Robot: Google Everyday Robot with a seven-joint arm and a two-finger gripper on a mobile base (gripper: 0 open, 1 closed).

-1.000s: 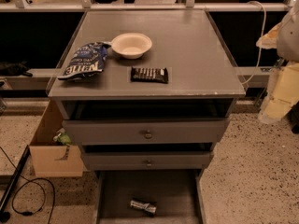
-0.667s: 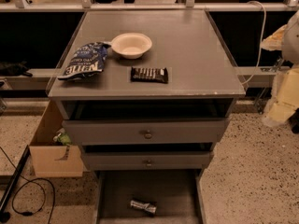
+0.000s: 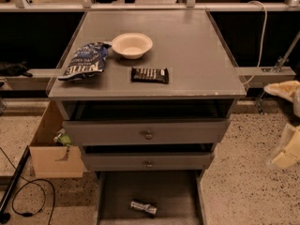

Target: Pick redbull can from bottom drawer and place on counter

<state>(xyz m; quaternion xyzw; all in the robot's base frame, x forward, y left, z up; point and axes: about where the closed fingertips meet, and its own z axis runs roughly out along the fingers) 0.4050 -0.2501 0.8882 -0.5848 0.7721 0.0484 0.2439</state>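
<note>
Down on the dark floor of the wide grey bottom drawer (image 3: 180, 194) lies one slim silver redbull can (image 3: 143, 206) on its side, with bare floor all around it. Two grey knobbed drawers (image 3: 148, 134) above it jut out less far. On the flat grey counter (image 3: 192, 46) sit three things, leaving its right half bare: one dark rectangular candy bar (image 3: 150, 75), one cream bowl (image 3: 131, 45) and one blue chip bag (image 3: 83, 62). My cream gripper (image 3: 287, 149) hangs beyond the cabinet's right side, well apart from the can; it is wide open.
</note>
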